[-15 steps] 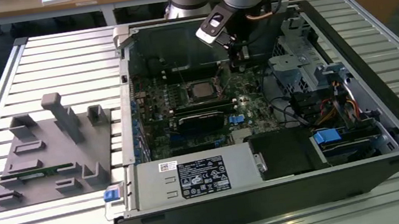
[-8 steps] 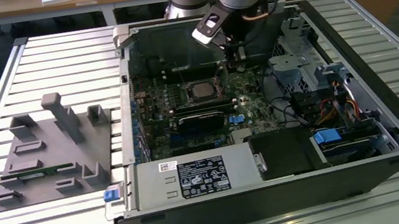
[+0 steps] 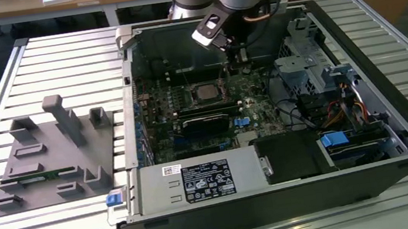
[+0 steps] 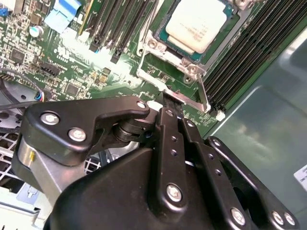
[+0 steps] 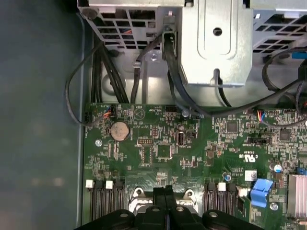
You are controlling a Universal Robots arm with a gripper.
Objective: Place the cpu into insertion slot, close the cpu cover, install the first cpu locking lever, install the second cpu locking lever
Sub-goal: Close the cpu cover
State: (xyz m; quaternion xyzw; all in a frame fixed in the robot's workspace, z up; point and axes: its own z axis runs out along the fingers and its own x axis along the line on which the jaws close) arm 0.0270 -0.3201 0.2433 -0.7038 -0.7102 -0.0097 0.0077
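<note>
The cpu (image 4: 196, 21) is lying flat in the insertion slot (image 4: 169, 40), pale metal top facing up, toward the far middle of the green motherboard (image 4: 72, 62). It is looking light, stiff and fragile underneath, so its bare edges are the likely safe hold. The cpu cover (image 4: 160, 79), a thin silver frame, seems to be lying down around it. The gripper (image 4: 171, 101) is hovering at that frame's edge, just to the exterior view's right of the socket, jaws pressed together and apparently gripping nothing. Long black memory slots (image 4: 249, 52) are flanking the socket inside the open computer case (image 3: 397, 142).
</note>
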